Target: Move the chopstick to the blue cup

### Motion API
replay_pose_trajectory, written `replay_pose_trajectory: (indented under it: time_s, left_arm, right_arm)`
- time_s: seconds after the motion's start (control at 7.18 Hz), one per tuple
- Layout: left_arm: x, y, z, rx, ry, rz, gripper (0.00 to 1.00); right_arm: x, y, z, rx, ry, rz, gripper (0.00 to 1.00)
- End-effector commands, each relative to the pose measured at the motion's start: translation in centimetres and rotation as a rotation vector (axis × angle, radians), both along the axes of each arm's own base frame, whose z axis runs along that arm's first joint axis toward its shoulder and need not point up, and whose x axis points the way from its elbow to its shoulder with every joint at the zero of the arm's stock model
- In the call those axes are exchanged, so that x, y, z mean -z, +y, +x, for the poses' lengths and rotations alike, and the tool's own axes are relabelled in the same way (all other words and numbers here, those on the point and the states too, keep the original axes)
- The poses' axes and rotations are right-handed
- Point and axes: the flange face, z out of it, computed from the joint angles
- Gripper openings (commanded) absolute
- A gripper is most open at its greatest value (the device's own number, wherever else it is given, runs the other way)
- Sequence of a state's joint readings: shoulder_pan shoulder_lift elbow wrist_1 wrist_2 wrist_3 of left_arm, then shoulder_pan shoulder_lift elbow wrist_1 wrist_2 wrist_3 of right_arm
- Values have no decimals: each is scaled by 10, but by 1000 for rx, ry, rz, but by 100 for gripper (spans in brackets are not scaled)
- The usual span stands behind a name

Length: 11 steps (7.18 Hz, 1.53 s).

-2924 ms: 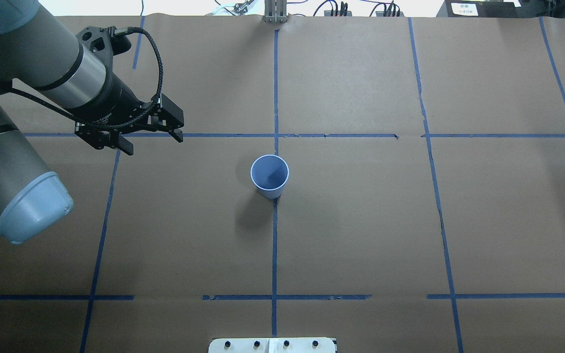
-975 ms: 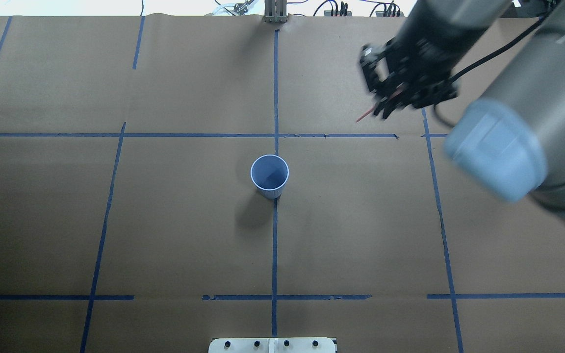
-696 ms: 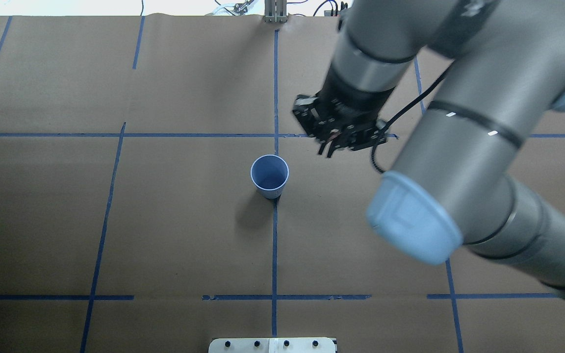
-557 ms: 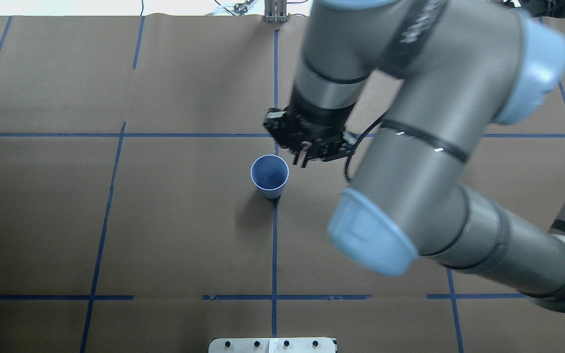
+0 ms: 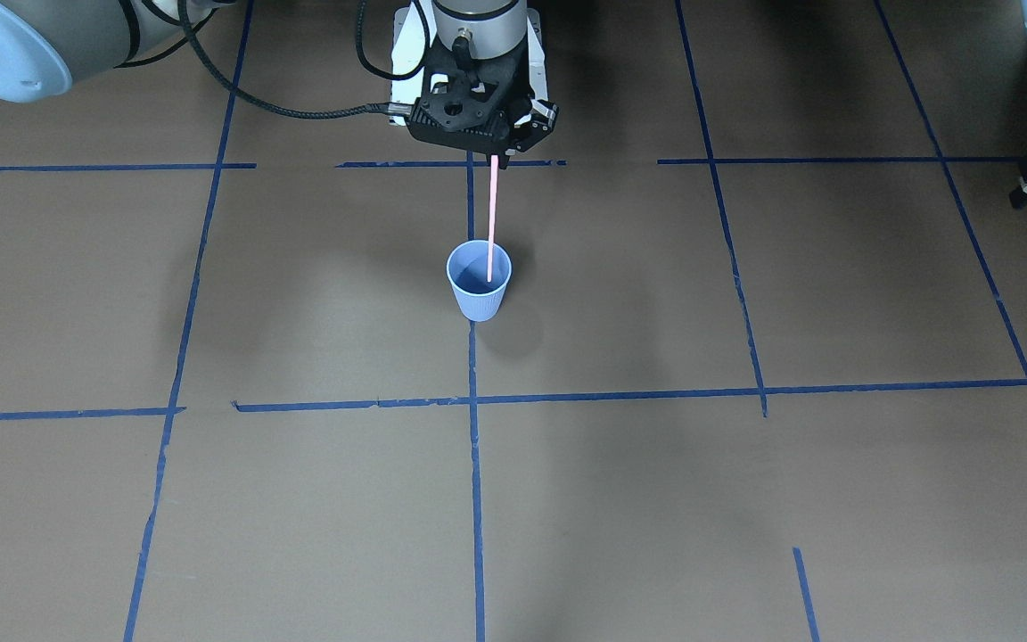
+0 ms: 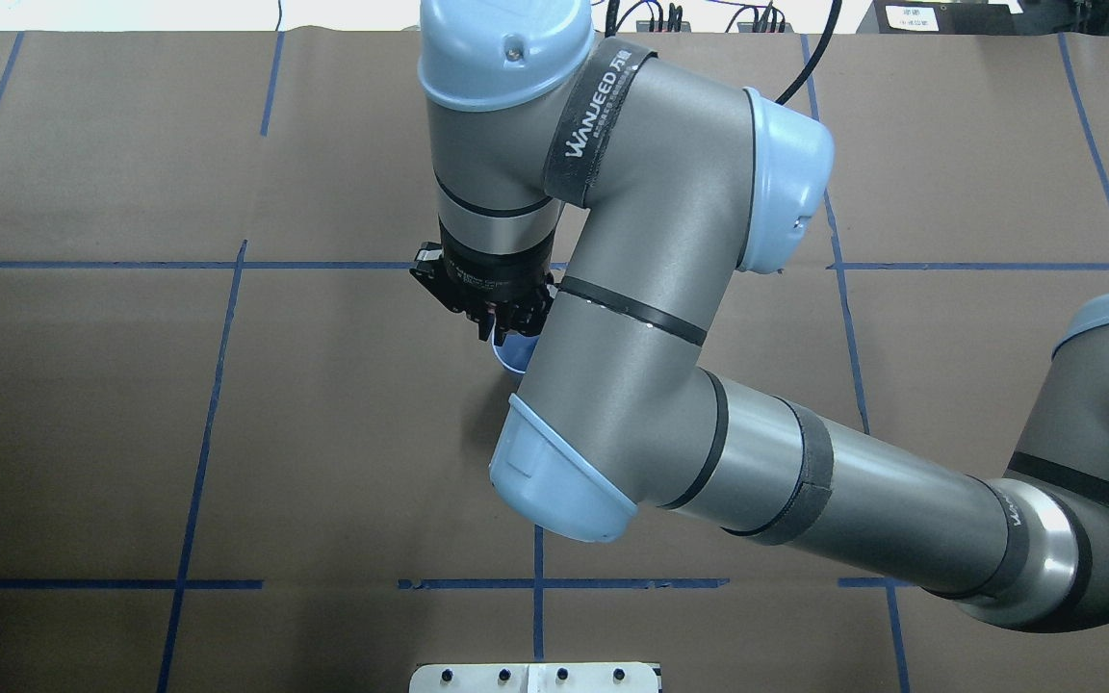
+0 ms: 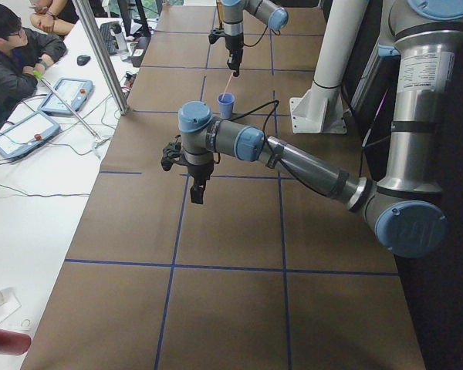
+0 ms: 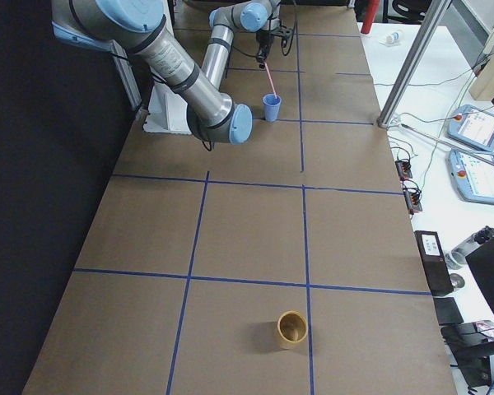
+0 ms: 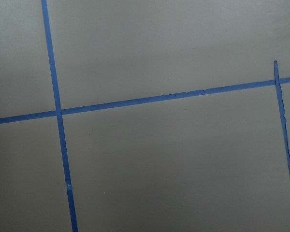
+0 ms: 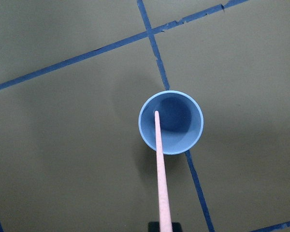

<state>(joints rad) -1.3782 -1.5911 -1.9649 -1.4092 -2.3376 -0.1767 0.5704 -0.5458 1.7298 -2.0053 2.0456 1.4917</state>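
The blue cup (image 5: 479,283) stands upright on a tape line on the brown table. My right gripper (image 5: 496,157) hangs straight above it, shut on the top end of the pink chopstick (image 5: 491,218). The stick hangs nearly vertical with its lower tip at the cup's mouth. The right wrist view looks down the stick (image 10: 160,169) into the cup (image 10: 183,113). In the overhead view the right arm hides most of the cup (image 6: 511,355). My left gripper (image 7: 197,189) hovers over bare table far from the cup. I cannot tell whether it is open.
A brown cup (image 8: 293,328) stands alone at the table's right end. A white metal bracket (image 6: 535,677) sits at the near edge. An operator (image 7: 15,54) and teach pendants (image 7: 69,91) are beside the table's far side.
My right arm has swung in from the back right with the chopstick and now holds it upright over the cup. The left arm has left the overhead view.
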Motion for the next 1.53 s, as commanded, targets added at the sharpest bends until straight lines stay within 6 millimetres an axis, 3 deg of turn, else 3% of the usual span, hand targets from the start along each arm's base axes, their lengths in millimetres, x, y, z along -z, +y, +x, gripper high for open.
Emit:
replay_pose_trajectory:
  time_s: [0.0,0.28,0.42,0.56,0.7,0.97,1.11,1.25,1.39]
  left_arm:
    - [-2,-1,1,0,1,-5,100]
    - [-2,-1,1,0,1,-5,100]
    - [-1,-1,1,0,1,-4,100]
    - [-1,-2,1,0,1,-2,100]
    - [0,-3,1,0,1,-2,100]
    - [1,-3,1,0,1,1,100]
    - [-1,-2,0,1,0,-3,100]
    - [-11,-4,-15,18,-6,-11,100]
    - [-46,-10,-48,-10,-20,6,100]
  right_arm:
    - [-5,1,-3,4,6,-7,2]
    - [-14,3,-1,7,12,-13,6]
    - [-17,2,-1,9,14,-18,41]
    - [-22,3,0,8,15,-15,93]
    - [-20,8,9,5,-2,-3,100]
    - [-18,17,26,3,-27,12,100]
    - [-37,4,69,-53,-39,26,100]
    - [-85,-7,147,-128,-38,61,100]
    - [-123,-16,222,-117,-18,187,100]
